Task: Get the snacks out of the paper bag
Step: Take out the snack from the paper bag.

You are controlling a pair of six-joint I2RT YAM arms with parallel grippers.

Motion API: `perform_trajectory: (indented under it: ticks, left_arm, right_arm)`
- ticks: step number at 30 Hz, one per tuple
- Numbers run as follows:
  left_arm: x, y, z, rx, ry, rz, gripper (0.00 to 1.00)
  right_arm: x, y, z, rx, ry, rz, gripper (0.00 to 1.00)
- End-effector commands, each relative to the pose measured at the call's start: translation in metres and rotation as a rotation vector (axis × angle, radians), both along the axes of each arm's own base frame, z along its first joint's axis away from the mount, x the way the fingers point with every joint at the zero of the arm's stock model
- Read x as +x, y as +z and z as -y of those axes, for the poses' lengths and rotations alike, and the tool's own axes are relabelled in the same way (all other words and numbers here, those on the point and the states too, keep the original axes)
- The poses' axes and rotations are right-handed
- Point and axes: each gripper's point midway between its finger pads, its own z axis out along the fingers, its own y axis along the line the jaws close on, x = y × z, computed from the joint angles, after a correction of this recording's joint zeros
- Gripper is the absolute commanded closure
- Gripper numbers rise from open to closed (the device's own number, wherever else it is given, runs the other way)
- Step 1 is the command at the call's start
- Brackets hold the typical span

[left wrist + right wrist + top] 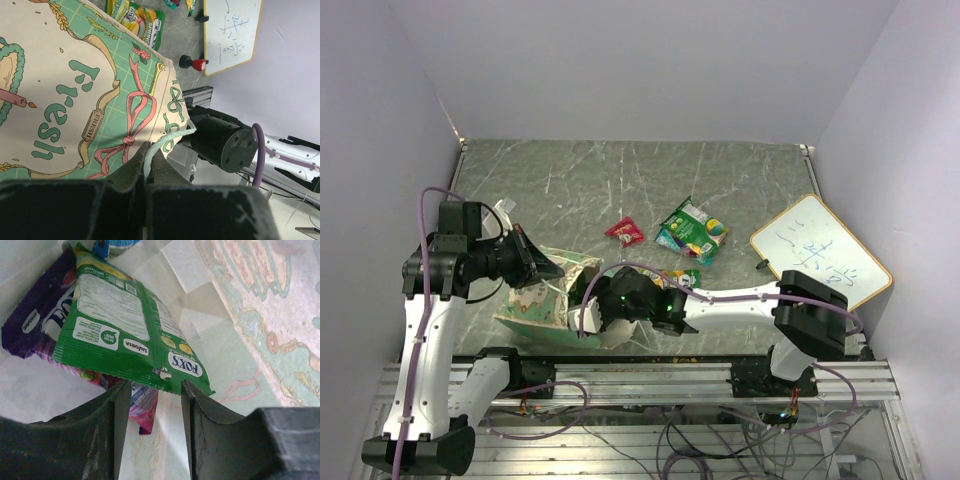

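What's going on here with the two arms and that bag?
The left gripper pinches the paper bag by its string handle. The right gripper is inside the bag, open at the edge of a green packet lying over a purple packet. A red packet lies out on the table.

tight inside the bag, plenty of room out back

the mouth of the paper bag (535, 300) is plugged by the right gripper (150, 400), and in there the green packet (125, 330) sits right across its open jaws with a purple packet (30, 322) behind and paper walls close either side. left gripper (148, 152) pinches the string handle (167, 137), blocking that rim. open room over the far half of the table (620, 170); the loose packets (692, 232) and whiteboard (820, 262) crowd the middle right.
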Motion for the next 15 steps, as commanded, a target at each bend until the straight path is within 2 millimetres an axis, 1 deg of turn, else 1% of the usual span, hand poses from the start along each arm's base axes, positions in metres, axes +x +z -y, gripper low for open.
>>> perform_trajectory:
  ticks: [1,6,10,13,14,15]
  left_arm:
    - [-0.006,0.005,0.001,-0.005,-0.02,0.013,0.93]
    - [-0.007,0.005,0.0,0.007,-0.035,0.008,0.93]
    - [-0.007,0.005,0.0,0.01,-0.043,0.004,0.93]
    - [-0.007,0.006,0.0,0.01,-0.043,0.006,0.93]
    - [-0.006,0.005,0.0,0.01,-0.041,0.004,0.93]
    - [-0.006,0.005,0.0,0.011,-0.04,0.005,0.93]
  right_arm:
    - [-0.001,0.006,-0.018,0.04,0.04,-0.004,0.56]
    - [0.003,-0.01,-0.026,0.003,0.069,0.032,0.54]
    - [0.007,-0.014,-0.033,-0.01,0.102,0.087,0.51]
    - [0.004,-0.019,-0.039,-0.04,0.168,0.138,0.5]
    - [0.004,-0.025,-0.04,-0.058,0.179,0.142,0.51]
    - [0.006,-0.021,-0.047,-0.053,0.191,0.148,0.51]
